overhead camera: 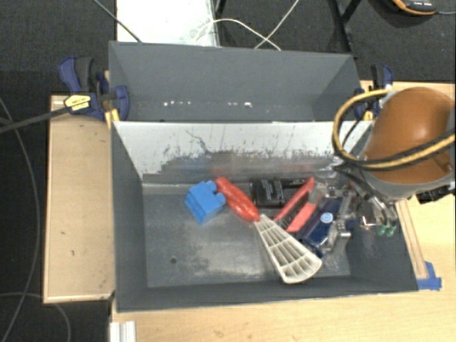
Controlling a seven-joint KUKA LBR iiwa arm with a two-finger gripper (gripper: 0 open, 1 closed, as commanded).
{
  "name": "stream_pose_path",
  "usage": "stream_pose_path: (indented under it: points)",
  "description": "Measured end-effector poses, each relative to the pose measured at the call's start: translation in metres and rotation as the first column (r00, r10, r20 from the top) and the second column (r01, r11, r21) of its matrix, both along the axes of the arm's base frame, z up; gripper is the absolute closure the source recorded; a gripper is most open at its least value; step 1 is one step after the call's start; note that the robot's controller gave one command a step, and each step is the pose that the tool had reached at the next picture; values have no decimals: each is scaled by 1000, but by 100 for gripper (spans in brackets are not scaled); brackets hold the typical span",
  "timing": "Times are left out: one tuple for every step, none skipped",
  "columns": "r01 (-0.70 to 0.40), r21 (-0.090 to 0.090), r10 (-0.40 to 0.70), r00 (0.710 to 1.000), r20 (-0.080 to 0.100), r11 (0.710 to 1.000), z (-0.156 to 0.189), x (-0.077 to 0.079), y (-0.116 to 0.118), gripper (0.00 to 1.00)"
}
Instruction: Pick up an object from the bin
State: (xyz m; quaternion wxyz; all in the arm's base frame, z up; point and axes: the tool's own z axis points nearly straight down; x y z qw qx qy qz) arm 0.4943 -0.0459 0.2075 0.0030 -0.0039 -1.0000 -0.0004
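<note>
At the right end of the grey bin [178, 262], a dark blue thing with a pale blue spot [318, 224] lies under the gripper [333, 228]. Whether the gripper is clenched or released cannot be told. Red strips [293, 206] lie against the blue thing's left side, with a red-handled white spatula [285, 251] beside them. A black piece [268, 189] and a blue block [204, 201] lie farther left.

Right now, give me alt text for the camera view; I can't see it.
The gripper is low in the right side of the bin, over a dark blue piece, a red strip and the white head of a red-handled spatula. A blue block lies further left, beside the red handle; a black object sits by the back wall.
</note>
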Motion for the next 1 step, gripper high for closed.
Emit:
stream_pose_path:
  points:
    - [-4, -1, 4, 1000, 9, 1000, 4, 2, 0, 0]
